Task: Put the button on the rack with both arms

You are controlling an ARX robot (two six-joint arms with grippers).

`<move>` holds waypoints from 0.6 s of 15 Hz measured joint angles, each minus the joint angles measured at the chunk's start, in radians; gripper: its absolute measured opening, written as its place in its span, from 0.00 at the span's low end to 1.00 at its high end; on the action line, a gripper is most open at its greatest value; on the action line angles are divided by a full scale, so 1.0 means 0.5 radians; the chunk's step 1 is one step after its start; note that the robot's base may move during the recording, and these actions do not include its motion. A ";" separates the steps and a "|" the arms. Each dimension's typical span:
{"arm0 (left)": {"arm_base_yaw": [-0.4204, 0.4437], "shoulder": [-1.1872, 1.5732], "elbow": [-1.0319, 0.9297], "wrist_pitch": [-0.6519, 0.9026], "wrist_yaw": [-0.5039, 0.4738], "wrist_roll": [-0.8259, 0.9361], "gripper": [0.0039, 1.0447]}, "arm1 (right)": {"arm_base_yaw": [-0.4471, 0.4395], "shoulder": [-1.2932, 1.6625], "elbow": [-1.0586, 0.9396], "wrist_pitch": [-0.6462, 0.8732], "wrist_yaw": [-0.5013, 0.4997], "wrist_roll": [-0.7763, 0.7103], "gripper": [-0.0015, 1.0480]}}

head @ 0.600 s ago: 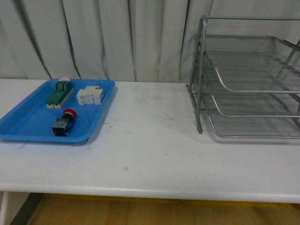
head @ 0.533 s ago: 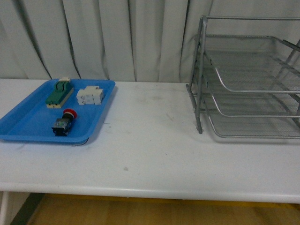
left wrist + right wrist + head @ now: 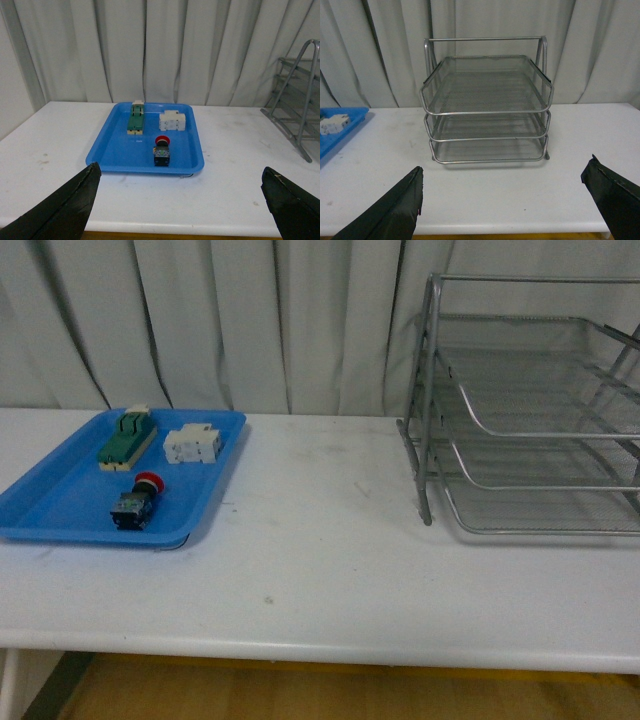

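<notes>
The left tool (image 3: 180, 170) and right tool (image 3: 506, 165) each show two matte black, wedge-shaped fingers (image 3: 65, 210).

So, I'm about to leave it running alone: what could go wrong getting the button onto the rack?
The button lies on its side near the front rim of the blue tray, so a grasp could clip the rim or roll it. The rack stands across the table from the tray, so a handover between arms seems likely; the small button could slip there.

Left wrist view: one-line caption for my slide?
Open left gripper faces the blue tray holding the button, green block and white block.
</notes>
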 joint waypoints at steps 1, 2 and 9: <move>0.000 0.000 0.000 -0.001 0.001 0.000 0.94 | 0.000 0.000 0.000 0.000 0.000 0.000 0.94; 0.000 0.000 0.000 0.000 0.000 0.000 0.94 | 0.000 0.001 0.000 0.000 0.000 0.000 0.94; 0.000 0.000 0.000 0.000 0.000 0.000 0.94 | -0.003 0.011 0.010 -0.058 -0.005 0.021 0.94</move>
